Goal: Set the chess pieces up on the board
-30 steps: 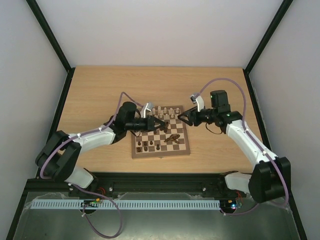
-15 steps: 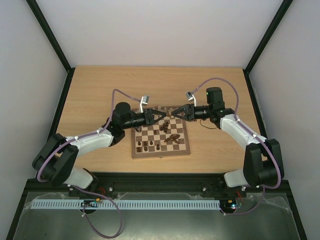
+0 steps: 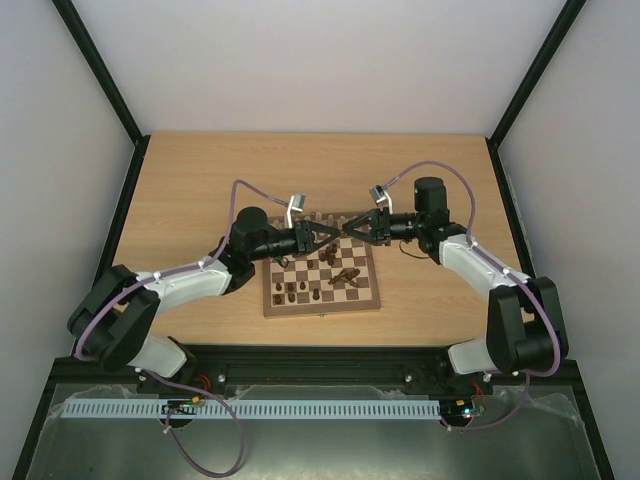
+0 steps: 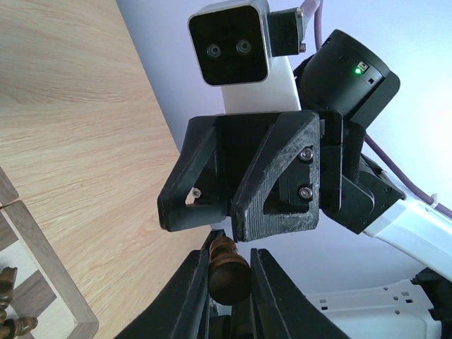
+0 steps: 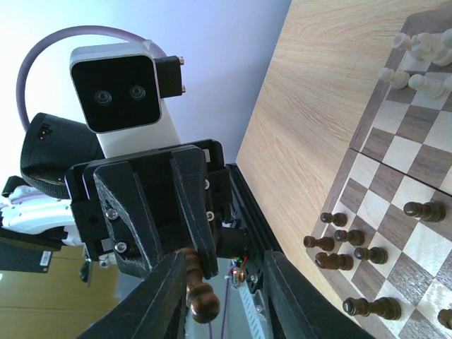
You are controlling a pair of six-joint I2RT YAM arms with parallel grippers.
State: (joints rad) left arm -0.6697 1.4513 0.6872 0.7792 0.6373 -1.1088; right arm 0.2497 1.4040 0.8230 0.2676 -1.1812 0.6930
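Note:
The board (image 3: 320, 308) lies mid-table. Pale chess pieces (image 3: 325, 217) stand along its far edge, dark ones (image 3: 294, 291) near its front left, and a few dark ones (image 3: 347, 277) lie tumbled at the right. My left gripper (image 3: 333, 234) hovers over the far rows, shut on a dark brown piece (image 4: 228, 272). My right gripper (image 3: 351, 230) faces it tip to tip and is open. In the right wrist view the piece (image 5: 199, 296) sits between my open right fingers (image 5: 282, 296), close to the left one.
The board (image 5: 395, 152) shows in the right wrist view with dark pieces (image 5: 353, 247) and pale pieces (image 5: 417, 56) on it. Its corner (image 4: 42, 282) shows in the left wrist view. Black frame rails edge the table (image 3: 200, 180).
Both grippers have risen and come together over the board's far side. The right one swung left from beyond the board's right edge and now has its fingers around the piece held by the left.

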